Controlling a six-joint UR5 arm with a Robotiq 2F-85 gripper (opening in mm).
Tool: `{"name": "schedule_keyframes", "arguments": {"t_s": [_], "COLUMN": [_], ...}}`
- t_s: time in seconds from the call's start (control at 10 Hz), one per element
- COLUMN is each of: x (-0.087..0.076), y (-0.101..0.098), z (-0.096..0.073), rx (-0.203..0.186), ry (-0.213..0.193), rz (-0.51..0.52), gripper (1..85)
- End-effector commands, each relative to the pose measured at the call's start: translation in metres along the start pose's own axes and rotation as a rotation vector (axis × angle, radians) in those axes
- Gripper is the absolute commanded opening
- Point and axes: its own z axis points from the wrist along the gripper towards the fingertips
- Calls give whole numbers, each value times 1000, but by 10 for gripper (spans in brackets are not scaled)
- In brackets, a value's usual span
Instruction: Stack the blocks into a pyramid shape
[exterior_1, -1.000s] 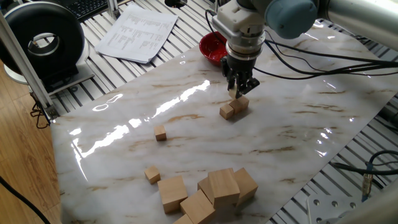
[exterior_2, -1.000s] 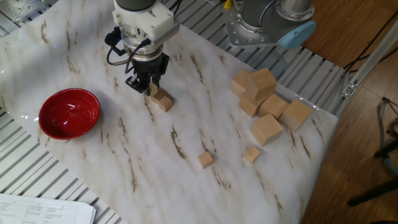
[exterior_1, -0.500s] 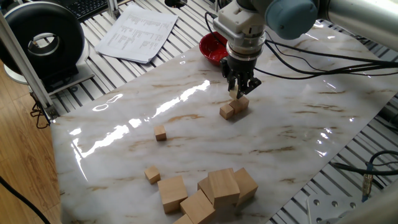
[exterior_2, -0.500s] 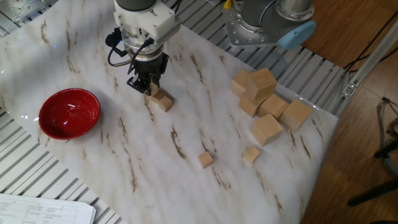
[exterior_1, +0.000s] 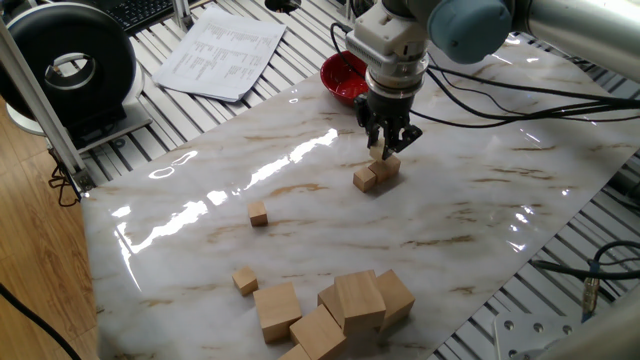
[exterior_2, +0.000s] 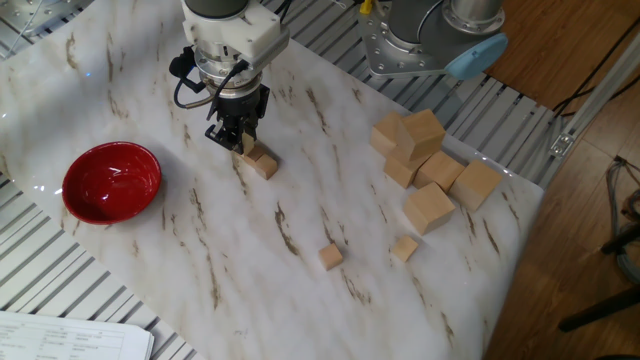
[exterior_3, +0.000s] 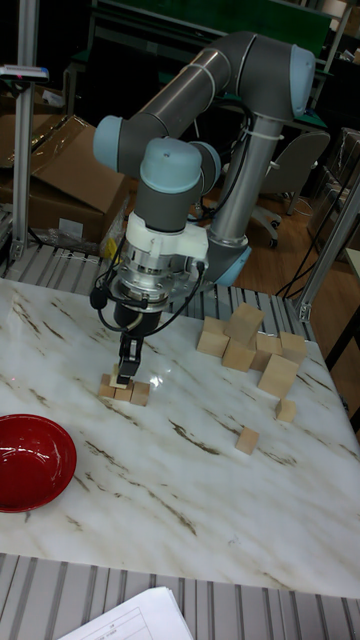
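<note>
Although a full second is spanned by the views, almost nothing is seen to have shifted: the gripper (exterior_1: 381, 148) is found in nearly the same spot, perhaps raised very slightly, directly over the base row (exterior_1: 375, 174) of small wooden blocks. That row is set on the marble worktop (exterior_1: 450, 220) toward the edge where the red bowl (exterior_1: 340, 75) stands. In the tall fixed view it is read as three blocks side by side and touching.

The jaws appear to be drawn in on a held block (exterior_1: 377, 152), a tan sliver of which is glimpsed between the fingertips. It is carried just above the row, or perhaps resting on it; contact cannot be settled from these views. No release is indicated.

Two loose blocks, one (exterior_1: 259, 214) toward the middle and another (exterior_1: 245, 279) near the large cubes (exterior_1: 350, 300) at the opposite edge, are unmoved.

The task is therefore judged to be paused at placement of the first second-tier piece. Careful centring over a seam of the row is called for, since a light cube may be dragged sideways when the fingers are opened.
</note>
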Motion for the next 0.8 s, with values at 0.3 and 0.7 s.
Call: {"name": "schedule_keyframes", "arguments": {"t_s": [0.3, 0.7], "x": [-5, -3], "y": [4, 5], "z": [3, 4], "rx": [-1, -1], "ry": [-21, -27], "rz": [15, 17], "gripper": [10, 10]}}
